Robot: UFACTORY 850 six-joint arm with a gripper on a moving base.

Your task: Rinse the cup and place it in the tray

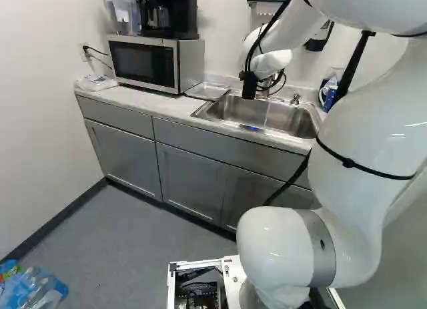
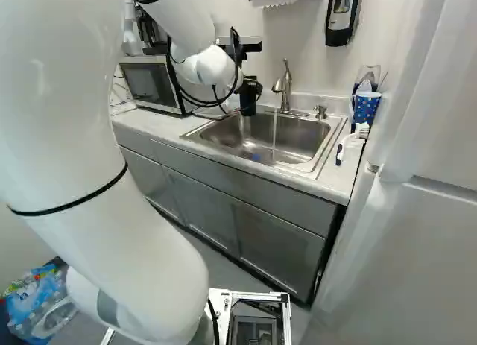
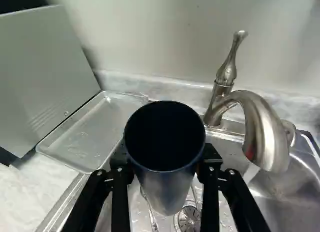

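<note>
Cup (image 3: 166,184) clamped between both fingers of my pincer (image 2: 250,84), its open mouth upward and its dark wall touched on two opposite sides. I hold it above the sink (image 2: 320,166), at the end nearer the microwave (image 3: 45,76), well clear of the basin floor. Seen past the cup in the wrist view, the drain (image 3: 189,219) shows below. The inside of the cup is too dark for me to tell whether water is in it

Beside the cup, the curved faucet (image 3: 265,127) has its handle (image 3: 230,61) standing up, and a thin stream of water (image 2: 274,136) falls from it into the basin, apart from the cup. The shallow metal tray (image 3: 100,127) lies on the counter (image 1: 160,105) between the microwave and the sink, outside my grip. A black appliance (image 1: 183,19) stands on the microwave. At the right of the right base view, a brush (image 2: 350,141) lies beside the sink, near a blue dotted container (image 2: 366,106)
</note>
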